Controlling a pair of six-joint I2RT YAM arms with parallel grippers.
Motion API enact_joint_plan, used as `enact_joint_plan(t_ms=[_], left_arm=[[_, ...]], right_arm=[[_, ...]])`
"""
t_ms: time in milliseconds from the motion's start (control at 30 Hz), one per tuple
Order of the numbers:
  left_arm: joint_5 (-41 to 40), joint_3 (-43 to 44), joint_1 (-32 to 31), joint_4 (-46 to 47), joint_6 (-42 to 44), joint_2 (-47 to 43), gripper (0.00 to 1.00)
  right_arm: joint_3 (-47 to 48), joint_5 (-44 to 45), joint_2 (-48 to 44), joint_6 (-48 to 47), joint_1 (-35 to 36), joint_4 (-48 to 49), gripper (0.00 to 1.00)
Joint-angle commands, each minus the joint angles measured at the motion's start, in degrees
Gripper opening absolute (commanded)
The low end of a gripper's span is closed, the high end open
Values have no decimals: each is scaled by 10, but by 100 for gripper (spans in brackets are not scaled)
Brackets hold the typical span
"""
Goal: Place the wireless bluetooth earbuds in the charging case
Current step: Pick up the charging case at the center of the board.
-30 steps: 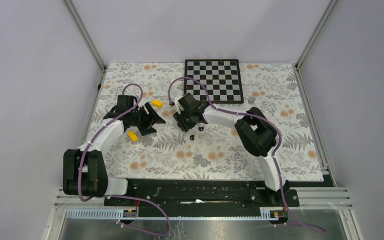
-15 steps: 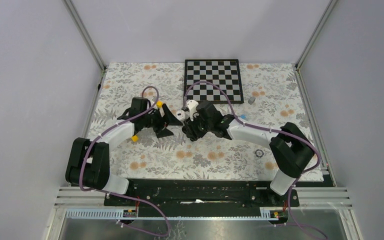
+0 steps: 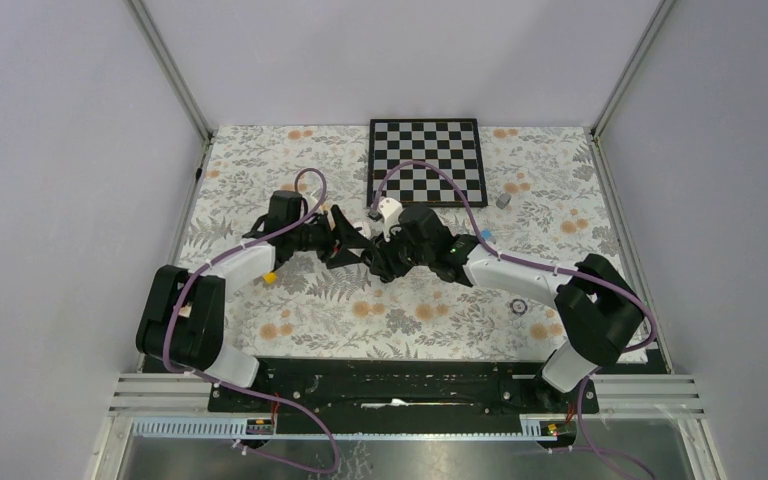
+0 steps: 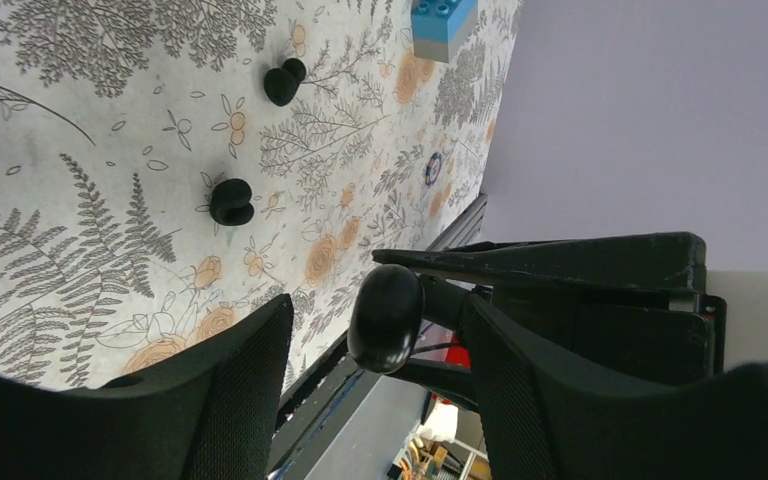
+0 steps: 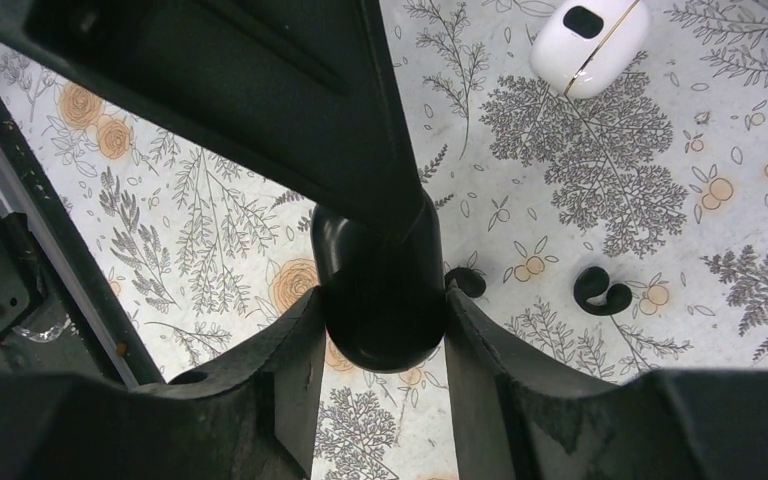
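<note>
The right gripper (image 5: 382,295) is seen closed on a black charging case (image 5: 380,335): its fingers (image 5: 290,370) are pressed against both rounded sides of the case, which is held clear of the floral cloth (image 3: 260,170). The upper part of the case is covered in the right wrist view by a finger of the left gripper.

The left gripper (image 4: 377,300) is brought up to the same case from the opposite side. Its fingers (image 4: 235,390) are spread apart, and the case is seen between them with a gap on either side, so nothing is gripped by this hand. In the top view the two grippers are met over the middle of the cloth.

Below the held case, one black earbud (image 5: 600,290) is seen lying free on the cloth. The other black earbud (image 5: 465,282) lies near it and is partly hidden behind a right finger. Both are apart from the case and from each other.

Farther out, a white charging case (image 5: 590,35) rests on the cloth, close to the near left corner of the chessboard (image 3: 425,160). A blue and grey block (image 4: 443,22) lies beyond the earbuds in the left wrist view. A small dark ring (image 3: 517,305) is found beside the right arm, and a yellow block (image 3: 270,276) beside the left arm.
</note>
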Motion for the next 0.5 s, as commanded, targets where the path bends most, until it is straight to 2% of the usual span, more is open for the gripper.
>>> enact_joint_plan(t_ms=[0, 233, 467], left_arm=[[36, 3, -3, 41, 1, -5, 64], [42, -8, -4, 54, -8, -10, 44], [46, -8, -13, 54, -3, -1, 41]], right_arm=[[-10, -19, -25, 35, 4, 49, 29], [-17, -35, -24, 67, 3, 78, 29], [-19, -39, -29, 78, 4, 83, 29]])
